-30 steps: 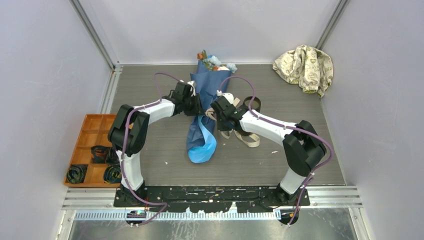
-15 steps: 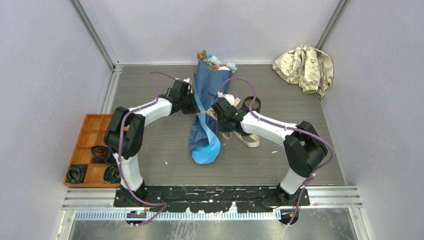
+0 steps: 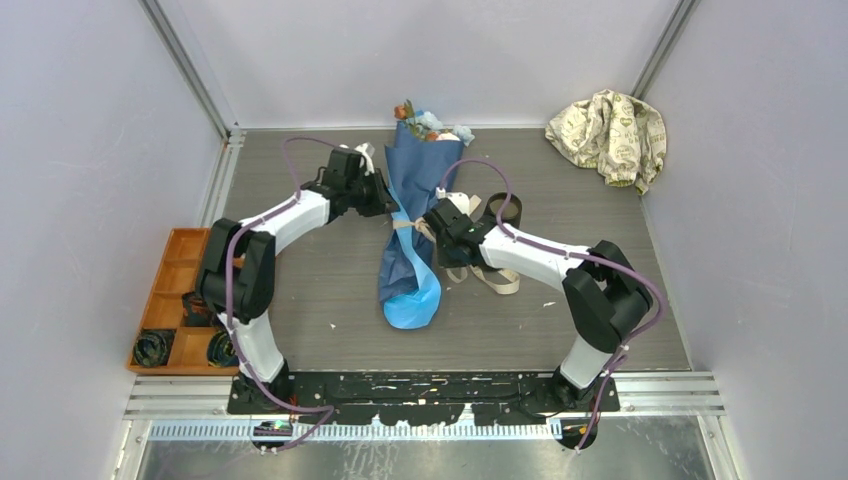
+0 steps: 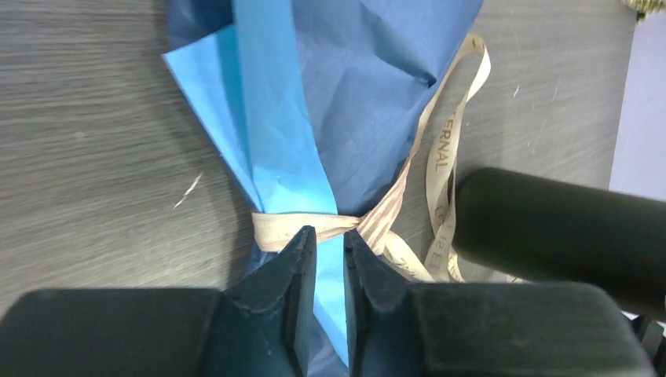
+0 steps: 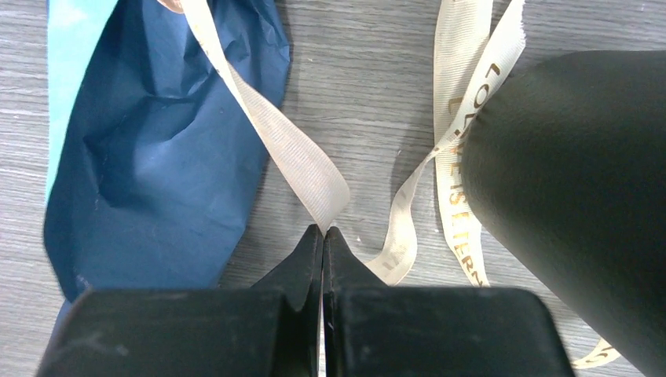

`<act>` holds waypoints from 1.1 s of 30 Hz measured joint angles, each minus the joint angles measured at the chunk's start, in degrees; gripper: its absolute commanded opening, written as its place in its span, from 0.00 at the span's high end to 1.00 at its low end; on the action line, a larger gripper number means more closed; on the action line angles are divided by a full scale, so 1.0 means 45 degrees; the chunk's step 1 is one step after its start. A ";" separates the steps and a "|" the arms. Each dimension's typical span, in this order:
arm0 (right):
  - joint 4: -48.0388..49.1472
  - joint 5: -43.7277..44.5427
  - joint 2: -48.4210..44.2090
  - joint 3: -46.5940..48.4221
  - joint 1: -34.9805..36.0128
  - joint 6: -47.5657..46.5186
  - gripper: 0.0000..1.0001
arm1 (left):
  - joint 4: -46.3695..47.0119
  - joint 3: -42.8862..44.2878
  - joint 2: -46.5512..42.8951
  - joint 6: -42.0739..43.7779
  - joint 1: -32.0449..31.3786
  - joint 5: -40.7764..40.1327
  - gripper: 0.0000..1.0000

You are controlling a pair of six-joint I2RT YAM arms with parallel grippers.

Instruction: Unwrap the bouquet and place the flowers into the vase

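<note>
Bouquet point(image 3: 418, 180) just ahead of slightly parted left fingers point(image 4: 297, 263); right fingers point(image 5: 305, 263) pinching its ribbon tail point(image 5: 290, 157).

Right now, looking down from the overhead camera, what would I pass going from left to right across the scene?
A wooden tray → the bouquet in blue paper → the black vase standing upright → a crumpled patterned cloth in the far right corner.

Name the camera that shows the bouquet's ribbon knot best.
The left wrist view: the knot sits close and sharp just ahead of the left claw, ribbon banding the bouquet. From the top camera it is a tiny beige speck. The right wrist view shows only ribbon tails, one pinched in the right claw.
</note>
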 measured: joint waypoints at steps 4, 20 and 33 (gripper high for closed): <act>-0.0034 0.0092 0.0476 0.0049 0.0000 0.0063 0.84 | 0.0087 0.0413 0.1005 0.0272 -0.0112 0.1190 0.65; -0.0209 0.0219 0.1030 -0.0039 -0.0005 0.0199 0.78 | -0.1030 0.2288 0.2210 0.2268 -0.0393 0.1724 0.53; -0.0024 0.0170 0.1030 -0.0160 0.0000 0.0204 0.78 | -0.1292 0.2501 0.3483 0.2885 -0.0573 0.2370 0.59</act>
